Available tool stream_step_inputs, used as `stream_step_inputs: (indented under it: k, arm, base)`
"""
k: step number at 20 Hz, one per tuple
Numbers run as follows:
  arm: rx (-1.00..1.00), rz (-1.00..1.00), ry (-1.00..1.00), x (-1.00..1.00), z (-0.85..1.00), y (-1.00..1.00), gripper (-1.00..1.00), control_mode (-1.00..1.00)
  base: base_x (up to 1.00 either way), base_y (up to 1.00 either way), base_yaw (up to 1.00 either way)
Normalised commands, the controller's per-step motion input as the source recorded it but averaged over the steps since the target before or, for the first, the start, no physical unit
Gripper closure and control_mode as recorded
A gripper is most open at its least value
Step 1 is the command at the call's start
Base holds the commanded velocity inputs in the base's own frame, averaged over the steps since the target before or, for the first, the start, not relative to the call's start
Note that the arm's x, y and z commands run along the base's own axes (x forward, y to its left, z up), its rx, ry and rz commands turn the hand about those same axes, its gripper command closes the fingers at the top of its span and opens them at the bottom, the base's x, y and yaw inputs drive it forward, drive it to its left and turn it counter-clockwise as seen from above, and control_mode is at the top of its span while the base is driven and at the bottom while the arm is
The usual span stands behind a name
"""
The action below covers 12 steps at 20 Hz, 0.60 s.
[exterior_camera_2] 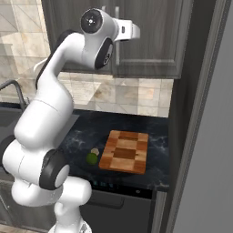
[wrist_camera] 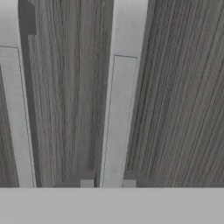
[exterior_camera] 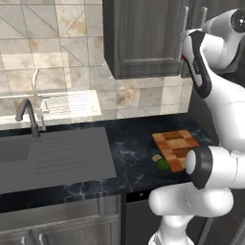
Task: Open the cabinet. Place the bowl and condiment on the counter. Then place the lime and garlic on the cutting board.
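On the black desk (exterior_camera_2: 86, 132) nearest the base, the lime (exterior_camera_2: 92, 158) sits just left of the cutting board (exterior_camera_2: 125, 151), with the garlic (exterior_camera_2: 94, 151) touching it behind. The board lies flat and bare. Higher and farther back, the arm reaches up to the closed cabinet (exterior_camera_2: 150, 36). In the hand view the jaws (wrist_camera: 107, 183) are clamped on the silver bar handle (wrist_camera: 117, 118) of one door, a fingertip (wrist_camera: 86, 183) on either side.

Matt dark wood-grain cabinet (exterior_camera: 143, 38) with smooth silver metal handle (wrist_camera: 117, 118); veined glossy marble-look counter (exterior_camera: 129, 153); checkered wooden cutting board (exterior_camera_2: 125, 151).
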Motion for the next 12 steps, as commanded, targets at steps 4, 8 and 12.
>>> stream_step_inputs:
  k: [4, 8, 12]
  arm:
    - [0.0, -0.07, 0.0, -0.53, 0.0, -0.24, 1.0, -1.0]
    - [0.0, -0.07, 0.0, -0.49, 0.0, -0.26, 1.0, -1.0]
    - [0.01, -0.06, 0.0, -0.48, 0.0, -0.29, 1.0, -1.0]
  base:
    - [0.0, 0.0, 0.0]
    - [0.0, 0.0, 0.0]
    - [0.0, 0.0, 0.0]
